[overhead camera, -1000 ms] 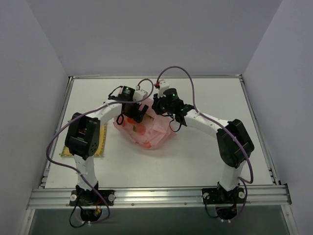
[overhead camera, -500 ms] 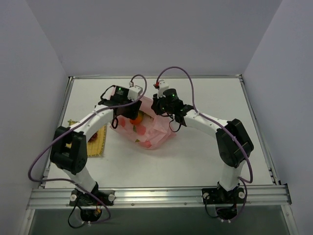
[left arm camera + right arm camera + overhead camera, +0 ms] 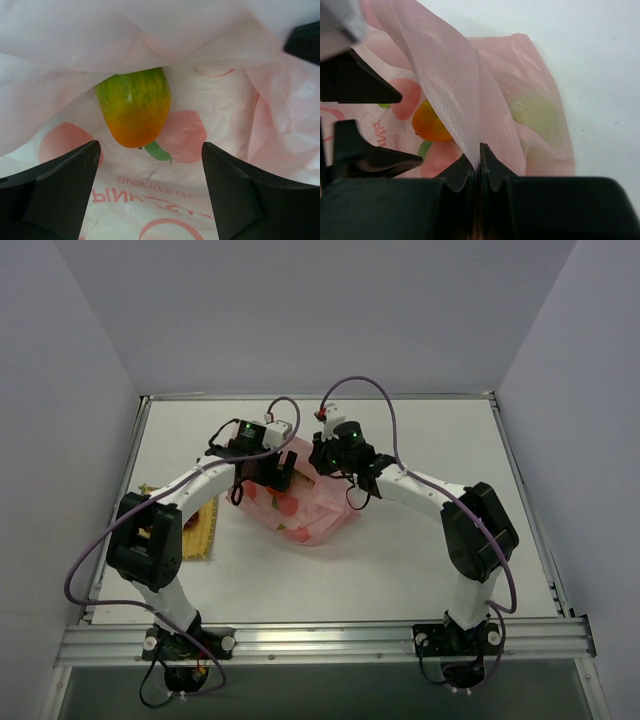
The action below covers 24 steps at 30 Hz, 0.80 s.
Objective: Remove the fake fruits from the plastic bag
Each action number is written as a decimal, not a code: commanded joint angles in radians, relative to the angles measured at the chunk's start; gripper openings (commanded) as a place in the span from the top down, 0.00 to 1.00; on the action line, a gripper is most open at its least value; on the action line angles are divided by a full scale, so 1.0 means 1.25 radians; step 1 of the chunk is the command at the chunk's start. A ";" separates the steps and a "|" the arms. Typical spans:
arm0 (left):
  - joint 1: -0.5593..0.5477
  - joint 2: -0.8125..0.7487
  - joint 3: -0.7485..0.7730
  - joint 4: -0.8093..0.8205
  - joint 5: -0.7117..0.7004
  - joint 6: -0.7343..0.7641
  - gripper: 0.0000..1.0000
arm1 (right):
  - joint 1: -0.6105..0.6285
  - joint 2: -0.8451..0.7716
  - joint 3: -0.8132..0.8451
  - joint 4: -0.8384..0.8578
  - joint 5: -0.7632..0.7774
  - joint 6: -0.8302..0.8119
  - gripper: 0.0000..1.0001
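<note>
The pink plastic bag (image 3: 312,518) lies mid-table with several fake fruits (image 3: 290,508) showing through it. My left gripper (image 3: 276,478) is open at the bag's mouth. In the left wrist view its fingers (image 3: 60,185) stand wide apart with a green-and-orange fruit (image 3: 134,112) lying just ahead on the bag's printed film (image 3: 225,100), untouched. My right gripper (image 3: 479,155) is shut on a fold of the bag's edge (image 3: 465,90) and holds it up. The right wrist view shows the orange fruit (image 3: 431,125) inside and a yellow-green fruit (image 3: 535,115) dimly through the film.
A flat yellow woven mat (image 3: 200,530) lies at the table's left, partly under the left arm. Purple cables loop above both arms. Grey walls close in the table on three sides.
The left arm's elbow has swung out to the left, and its gripper pulled back a little, then returned to the bag's mouth. The right gripper has kept its hold unmoved.
</note>
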<state>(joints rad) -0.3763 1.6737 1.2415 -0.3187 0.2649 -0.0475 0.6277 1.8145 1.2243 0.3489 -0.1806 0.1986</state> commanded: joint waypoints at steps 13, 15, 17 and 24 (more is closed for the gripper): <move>-0.023 0.157 0.111 0.071 -0.078 -0.036 0.06 | -0.009 -0.013 0.002 0.024 -0.020 0.007 0.99; -0.024 0.176 0.109 0.086 -0.092 -0.038 0.06 | -0.009 -0.008 0.002 0.024 -0.022 0.007 0.99; -0.025 0.181 0.094 0.101 -0.115 -0.043 0.08 | -0.009 -0.007 0.002 0.024 -0.020 0.006 0.99; -0.029 0.125 0.038 0.176 -0.152 -0.072 0.40 | -0.009 0.001 0.002 0.023 -0.022 0.007 0.99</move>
<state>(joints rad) -0.4057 1.9171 1.3045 -0.1680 0.1112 -0.1112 0.6224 1.8145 1.2240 0.3485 -0.1928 0.2058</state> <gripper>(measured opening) 0.661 0.009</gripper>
